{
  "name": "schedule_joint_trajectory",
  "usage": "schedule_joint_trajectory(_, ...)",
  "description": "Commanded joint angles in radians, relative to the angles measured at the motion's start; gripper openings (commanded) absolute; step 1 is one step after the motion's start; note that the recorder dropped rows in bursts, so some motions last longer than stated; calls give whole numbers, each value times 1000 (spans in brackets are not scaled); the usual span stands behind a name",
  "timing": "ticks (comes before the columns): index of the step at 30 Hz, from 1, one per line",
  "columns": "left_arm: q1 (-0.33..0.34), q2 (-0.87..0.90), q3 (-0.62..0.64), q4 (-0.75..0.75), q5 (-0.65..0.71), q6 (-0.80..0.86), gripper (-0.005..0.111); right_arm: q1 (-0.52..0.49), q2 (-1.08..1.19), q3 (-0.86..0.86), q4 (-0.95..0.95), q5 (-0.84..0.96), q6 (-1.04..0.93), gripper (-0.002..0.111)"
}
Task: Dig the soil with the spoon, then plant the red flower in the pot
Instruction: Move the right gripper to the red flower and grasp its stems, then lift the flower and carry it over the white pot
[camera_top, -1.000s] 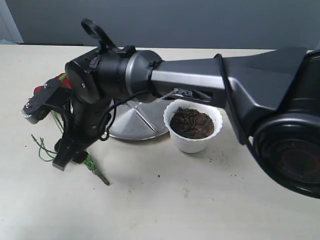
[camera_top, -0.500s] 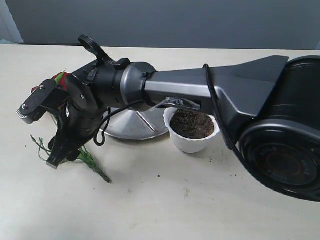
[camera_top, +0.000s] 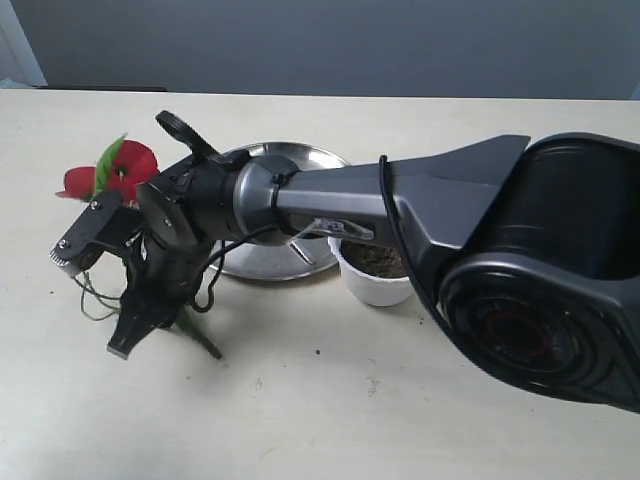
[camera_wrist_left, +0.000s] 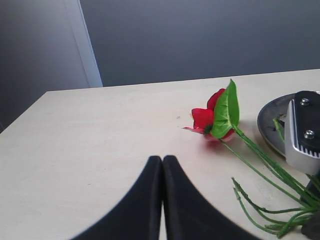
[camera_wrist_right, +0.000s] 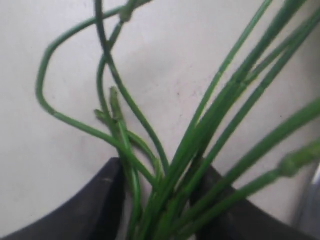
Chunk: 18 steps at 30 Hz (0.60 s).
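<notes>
The red flower (camera_top: 125, 168) lies on the table at the left with its green leaf (camera_wrist_left: 226, 107), and its long stems (camera_wrist_right: 210, 125) run toward my right gripper (camera_top: 150, 335). That gripper has reached across and stands low over the stem bundle. It is open, with one jaw on each side of the stems (camera_top: 200, 338). The white pot (camera_top: 375, 288) holds dark soil (camera_top: 385, 262) and is half hidden behind the right arm. Only a thin piece of the spoon (camera_top: 301, 250) shows on the steel plate (camera_top: 290, 155). My left gripper (camera_wrist_left: 162, 159) is shut and empty, hovering short of the flower (camera_wrist_left: 204, 119).
The right arm (camera_top: 420, 190) spans the middle of the exterior view and hides much of the plate and the pot. Soil crumbs (camera_top: 318, 352) lie on the table in front of the pot. The plate's edge (camera_wrist_left: 272, 117) is close beside the stems.
My right gripper has swung down and toward the front over the stems, and the arm has dropped lower. The flower head is now uncovered. The flower has barely shifted.
</notes>
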Motion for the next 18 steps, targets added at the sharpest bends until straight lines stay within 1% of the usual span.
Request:
schedule_joint_trajectory(1,-6,-5,-4,2,-5,-4,0,0,-2,-4,-6,-33,-14,12)
schedule_joint_trajectory(2,-6,-5,-4,2,-5,-4,0,0,-2,-4,-6,-37,-14,4)
schedule_joint_trajectory(3,-6,-5,-4,2,-5,-4,0,0,-2,-4,-6,-38,-14,-1)
schedule_joint_trajectory(10,-6,-5,-4,2,-5,-4,0,0,-35,-4,-6,-71,-12,0)
schedule_joint_trajectory(18,-6,-5,-4,2,-5,-4,0,0,-186,-4,10,-172,-11,0)
